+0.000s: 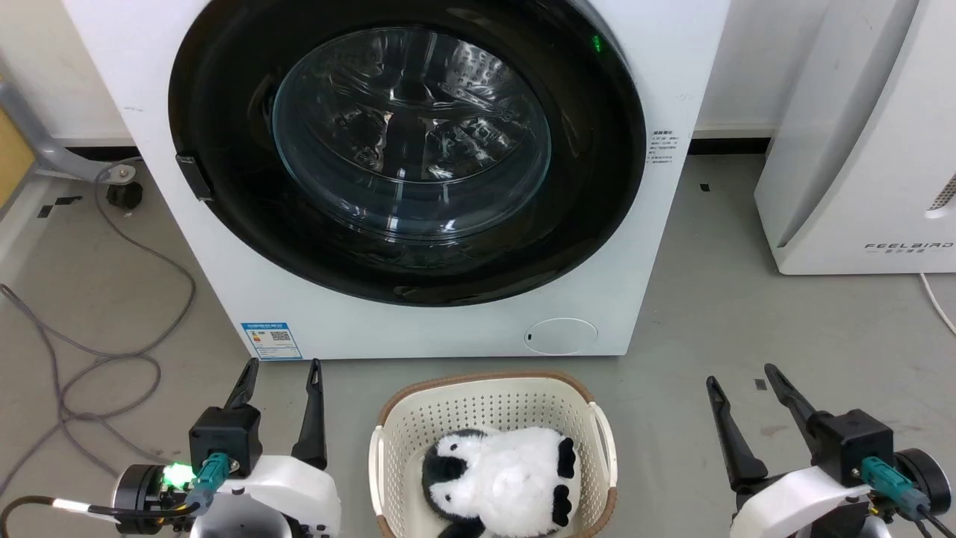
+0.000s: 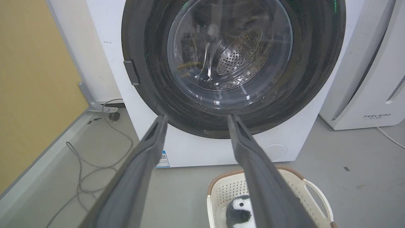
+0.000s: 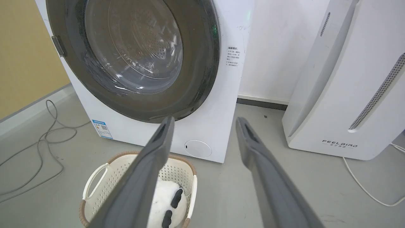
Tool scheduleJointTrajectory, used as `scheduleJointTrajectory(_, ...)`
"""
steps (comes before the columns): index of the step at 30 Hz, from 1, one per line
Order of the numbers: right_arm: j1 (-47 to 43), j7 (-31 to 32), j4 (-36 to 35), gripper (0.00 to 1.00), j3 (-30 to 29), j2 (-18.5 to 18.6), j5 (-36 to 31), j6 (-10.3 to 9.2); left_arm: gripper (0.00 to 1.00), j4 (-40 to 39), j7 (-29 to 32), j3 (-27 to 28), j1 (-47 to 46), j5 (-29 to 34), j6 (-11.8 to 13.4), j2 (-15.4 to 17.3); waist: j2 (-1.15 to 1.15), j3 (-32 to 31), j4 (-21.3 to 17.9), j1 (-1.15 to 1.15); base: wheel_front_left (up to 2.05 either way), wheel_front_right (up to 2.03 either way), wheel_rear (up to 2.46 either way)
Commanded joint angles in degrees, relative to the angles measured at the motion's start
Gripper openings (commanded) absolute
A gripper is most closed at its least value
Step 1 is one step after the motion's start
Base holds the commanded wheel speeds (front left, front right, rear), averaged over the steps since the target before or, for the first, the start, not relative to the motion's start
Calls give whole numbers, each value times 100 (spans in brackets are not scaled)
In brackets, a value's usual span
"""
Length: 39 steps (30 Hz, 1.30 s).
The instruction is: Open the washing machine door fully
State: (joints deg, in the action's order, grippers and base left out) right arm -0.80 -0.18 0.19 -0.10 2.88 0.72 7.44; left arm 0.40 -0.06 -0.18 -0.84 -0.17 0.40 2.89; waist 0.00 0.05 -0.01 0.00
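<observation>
Though spread wide, the left end effector (image 1: 284, 364) and right end effector (image 1: 740, 373) hold nothing. The cream perforated plastic basket (image 1: 478, 407) contains a black-and-white plush toy (image 1: 497, 471).

Round glossy black washing machine door (image 1: 407, 142), shut flush against white front-loading washing machine (image 1: 418, 332); clear bulging glass centre, small handle tab (image 1: 195, 177) at left edge.

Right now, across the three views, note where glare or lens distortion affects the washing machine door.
Head view: bright reflections streak the washing machine door glass. Left wrist view: wide-angle lens stretches it; glare streaks too. Right wrist view: the door looks duller, seen obliquely.
</observation>
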Motion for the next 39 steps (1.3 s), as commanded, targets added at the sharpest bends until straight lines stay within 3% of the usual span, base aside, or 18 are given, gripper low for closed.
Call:
scheduleJointTrajectory(1,-3,-54,-33,100,-26,0,70,0,100,12,-58,-18,-7,-21,34,0,0,2,0,0,0,0,0)
scheduleJointTrajectory(26,-5,-351,-292,100,-165,0,786,1,100,57,-358,-161,-34,-107,187,0,0,38,38,0,0,0,0)
scheduleJointTrajectory(34,-16,-446,-281,100,-146,0,1390,1,100,81,-453,-205,-42,-133,240,-1,0,49,54,0,0,0,0)
scheduleJointTrajectory(39,-14,-506,-208,100,-219,0,2123,2,100,97,-513,-232,-42,-161,274,-1,0,52,69,0,0,0,0)
